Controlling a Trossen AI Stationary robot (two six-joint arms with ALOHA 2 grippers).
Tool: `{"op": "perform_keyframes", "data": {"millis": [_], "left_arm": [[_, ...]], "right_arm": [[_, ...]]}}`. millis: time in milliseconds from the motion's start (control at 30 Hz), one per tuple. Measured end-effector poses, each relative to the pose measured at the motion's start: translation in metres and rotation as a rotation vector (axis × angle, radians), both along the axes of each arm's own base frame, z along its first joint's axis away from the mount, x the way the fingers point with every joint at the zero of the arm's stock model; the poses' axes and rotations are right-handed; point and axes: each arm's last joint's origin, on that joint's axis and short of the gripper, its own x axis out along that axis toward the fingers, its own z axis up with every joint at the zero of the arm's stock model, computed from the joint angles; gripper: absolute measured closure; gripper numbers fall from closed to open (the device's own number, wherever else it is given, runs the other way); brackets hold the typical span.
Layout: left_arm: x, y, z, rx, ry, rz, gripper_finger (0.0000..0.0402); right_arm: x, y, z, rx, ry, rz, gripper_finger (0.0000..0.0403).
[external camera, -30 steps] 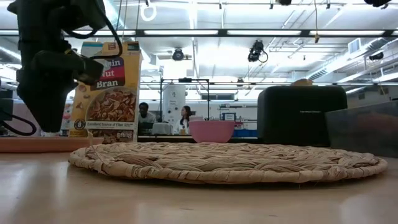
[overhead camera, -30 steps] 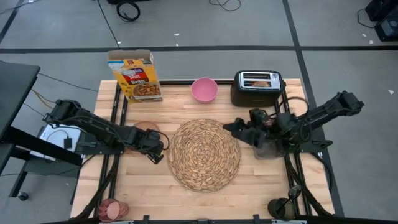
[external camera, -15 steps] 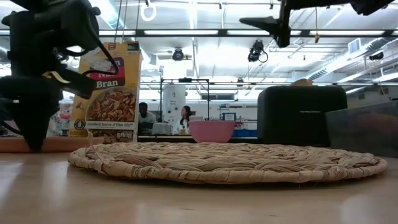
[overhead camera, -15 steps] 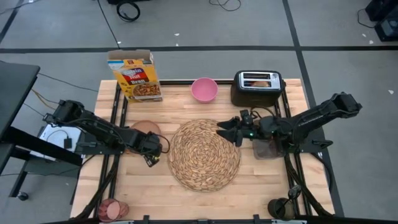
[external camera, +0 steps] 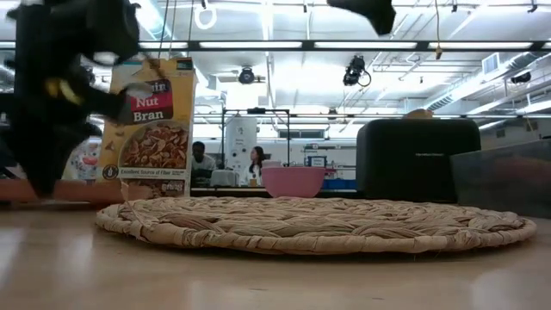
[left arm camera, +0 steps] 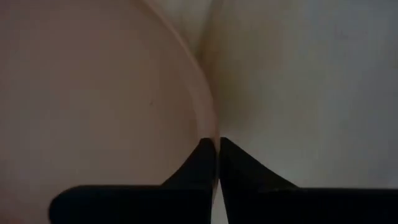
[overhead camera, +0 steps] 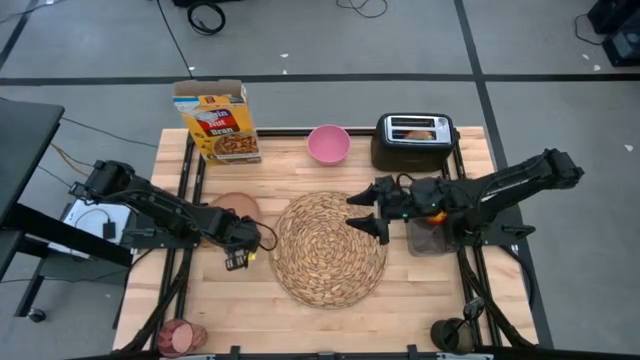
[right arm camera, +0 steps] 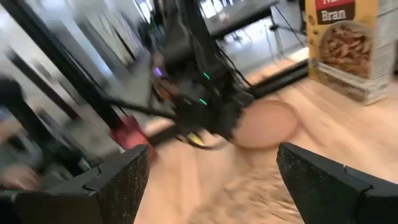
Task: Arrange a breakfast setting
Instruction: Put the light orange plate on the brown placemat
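The tan-brown plate (overhead camera: 235, 204) lies on the table left of the round woven placemat (overhead camera: 328, 250). My left gripper (overhead camera: 242, 242) is at the plate's near right side, shut on its rim. My right gripper (overhead camera: 363, 211) is open and empty, high above the placemat's far right part. The pink bowl (overhead camera: 328, 143) stands at the far edge. The toast slice (overhead camera: 421, 128) sticks up from the black toaster (overhead camera: 412, 143). The pinkish-red tumbler (overhead camera: 183, 336) is at the near left corner. The apple shows in the bin under my right arm; the spoon does not show. My left gripper pinches the plate's rim (left arm camera: 208, 115) between its two fingers, which come together on the thin edge. The fingers come from above, nearly straight down. In the high view the gripper's body hides the place of contact. Whether the plate is off the table, I cannot tell.
A cereal box (overhead camera: 220, 122) stands at the far left. A dark bin (overhead camera: 430, 238) sits under my right arm at the placemat's right. Bare wood lies near the front edge and between the placemat and the bowl. People show far off in the room behind.
My right gripper has moved toward the table's left, from beside the placemat to over its far right part, and has come down. My left gripper has shifted a little toward the near edge, beside the plate.
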Motion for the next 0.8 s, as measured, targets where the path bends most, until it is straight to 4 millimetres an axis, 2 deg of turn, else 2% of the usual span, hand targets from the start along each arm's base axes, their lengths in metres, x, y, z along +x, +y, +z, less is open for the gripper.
{"op": "perform_keyframes", "data": {"millis": [100, 200, 333, 400, 533, 800], "left_arm": [[0.008, -0.009, 0.033, 0.009, 0.026, -0.129, 0.0388], [0.019, -0.024, 0.072, 0.003, -0.046, -0.255, 0.0388], [0.028, -0.05, 0.114, -0.005, -0.21, -0.498, 0.0388], [0.029, -0.063, 0.121, 0.013, -0.293, -0.652, 0.0388], [0.033, -0.084, 0.109, 0.119, -0.352, -0.88, 0.038], [0.072, -0.114, 0.049, 0.208, -0.313, -1.009, 0.0388]], "right_arm": [[-0.002, -0.001, 0.021, -0.09, 0.09, 0.01, 0.0051], [-0.006, -0.003, 0.034, -0.146, 0.14, -0.007, 0.0051], [-0.012, -0.004, 0.034, -0.198, 0.232, -0.017, 0.0051], [-0.014, -0.002, 0.028, -0.221, 0.296, -0.002, 0.0051], [-0.021, 0.005, 0.015, -0.279, 0.431, 0.035, 0.0051], [-0.035, 0.024, 0.004, -0.279, 0.554, 0.037, 0.005]]}}
